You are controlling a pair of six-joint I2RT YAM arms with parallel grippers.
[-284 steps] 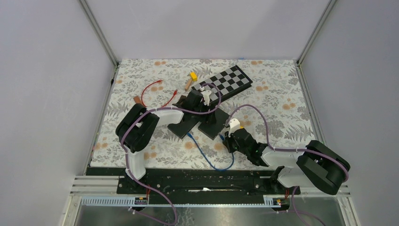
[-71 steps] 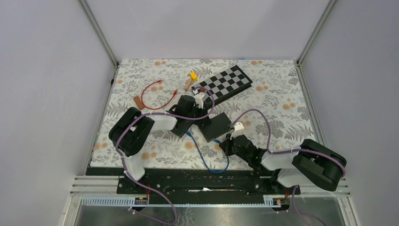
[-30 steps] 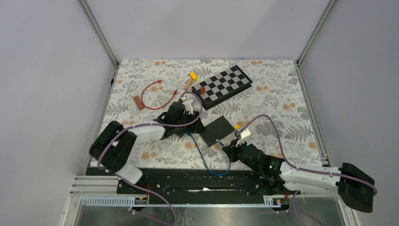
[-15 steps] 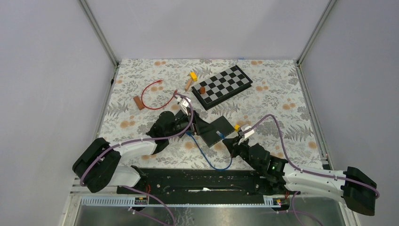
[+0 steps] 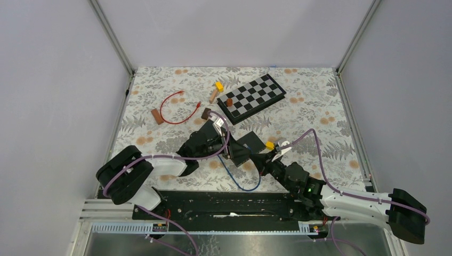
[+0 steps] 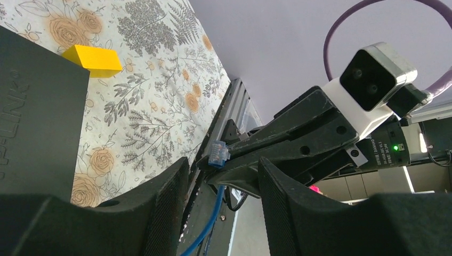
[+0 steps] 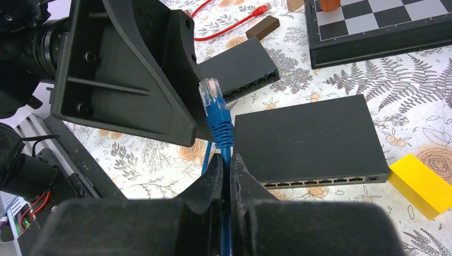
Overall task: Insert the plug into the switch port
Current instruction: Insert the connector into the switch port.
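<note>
My right gripper pinches the blue Ethernet cable tight. Its clear plastic plug points up-frame, and the ports of the flat black network switch lie lower right.

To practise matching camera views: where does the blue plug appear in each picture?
Top external: centre, too small to make out; only its blue cable shows.
Left wrist: blue plug at centre.
Right wrist: blue plug upper centre, pointing up.
Shared landmark: yellow block beside the switch.
</note>
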